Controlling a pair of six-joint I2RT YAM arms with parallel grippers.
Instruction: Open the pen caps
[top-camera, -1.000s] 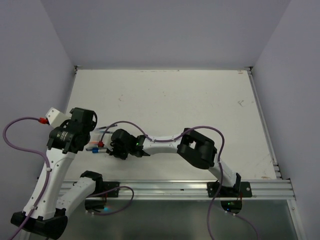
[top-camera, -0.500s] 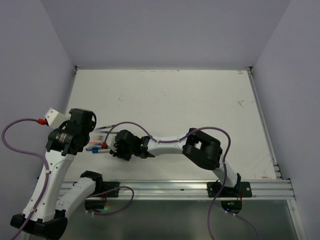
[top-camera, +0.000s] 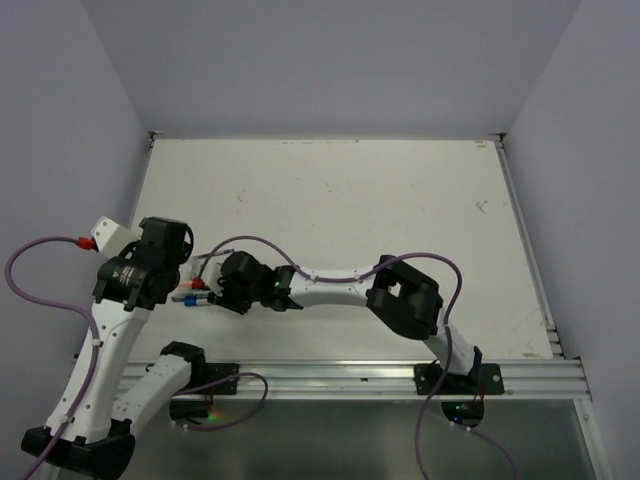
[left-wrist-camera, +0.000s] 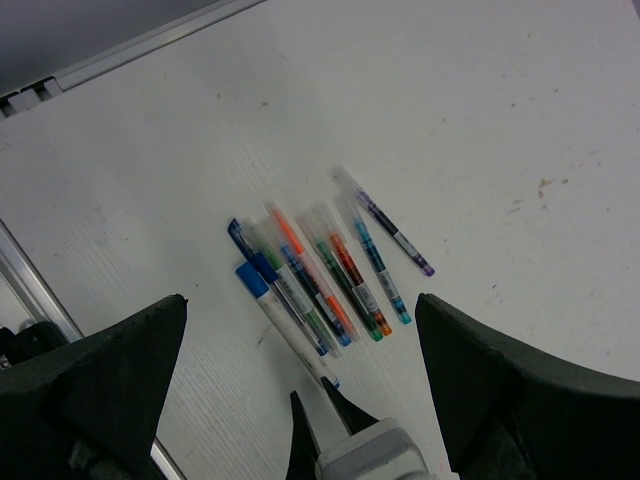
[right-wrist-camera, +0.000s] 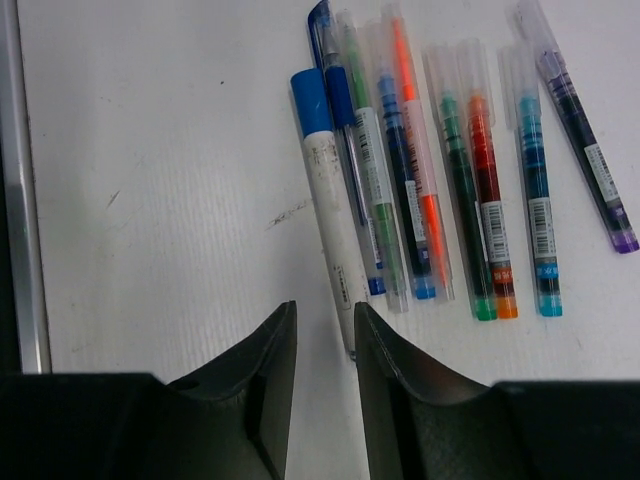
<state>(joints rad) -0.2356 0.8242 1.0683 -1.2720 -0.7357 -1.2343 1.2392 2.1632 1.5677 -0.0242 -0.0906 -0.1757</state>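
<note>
Hovering at 6 o'clock of capped pens (right-wrist-camera: 460, 200) rowed on the desk (right-wrist-camera: 150, 200), right claw (right-wrist-camera: 322, 320) is narrowly parted, empty. The white pen (right-wrist-camera: 335, 230) has its blue cap (right-wrist-camera: 312, 100) at 12 o'clock. Left claw (left-wrist-camera: 300, 300) hangs spread wide. A crooked pinch could scatter neighbours.

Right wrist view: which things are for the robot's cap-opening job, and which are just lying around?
For the job:
- blue cap
- clear caps
- pens wearing them
- right gripper

Just there:
- table
- metal rail
</note>
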